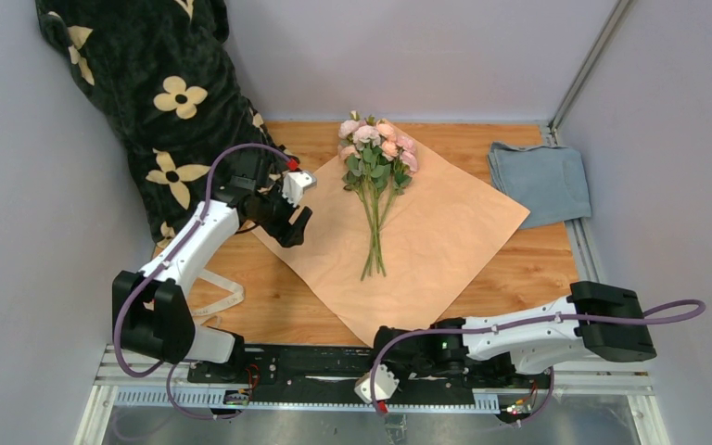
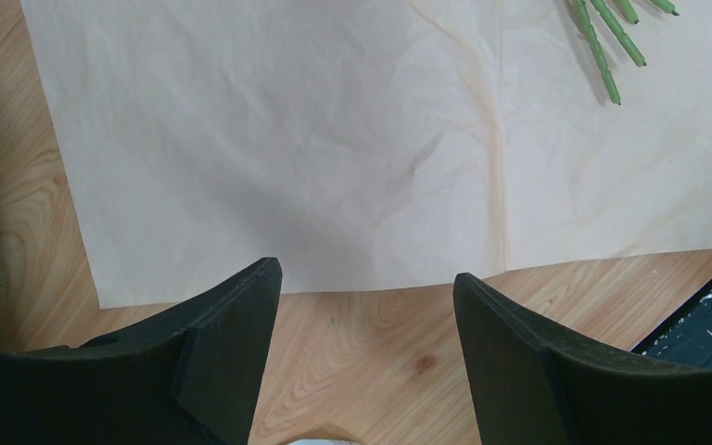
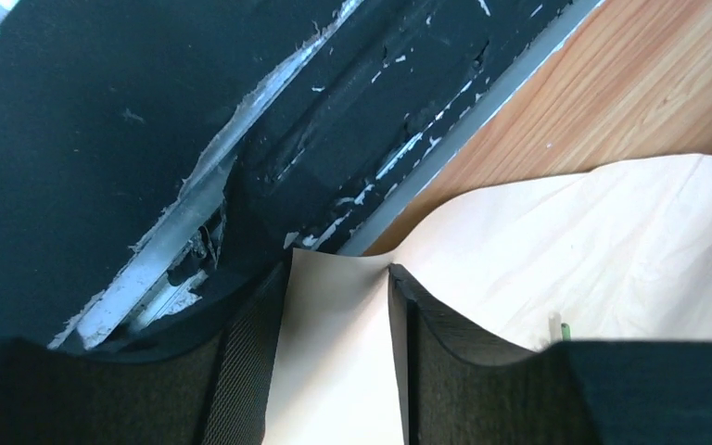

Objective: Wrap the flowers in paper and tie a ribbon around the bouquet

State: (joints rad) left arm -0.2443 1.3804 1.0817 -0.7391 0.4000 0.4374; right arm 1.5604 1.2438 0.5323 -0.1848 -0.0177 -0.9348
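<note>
Overhead and wrist views, wrapping stage not yet begun. I read the task as barely started: the paper (image 1: pixel 445 232) lies flat on the table (image 1: pixel 519 269) as a diamond, peach face up, and the flowers (image 1: pixel 375 162) rest along its middle, blooms towards the far corner and stem ends towards the near one. No fold has been made, no cone formed, and the ribbon (image 1: pixel 222 281) lies in loose loops on the near left of the table beside the left arm's base, well apart from the flowers. All the folding, gathering and tying is left to do. The right tool (image 3: pixel 338 269) sits at the paper's near corner. In its wrist view the corner runs up between the two fingers, which stand partly apart with a visible gap, so I judge the sheet not yet pinched. The left tool (image 2: pixel 366 271) hangs over the paper's left corner with its jaws wide apart and nothing in them. In its wrist view the fingertips are over bare wood just off the sheet's edge, with the stem ends well beyond. I judge the step in hand to be taking hold of the near corner, ready to fold it up over the stems.
</note>
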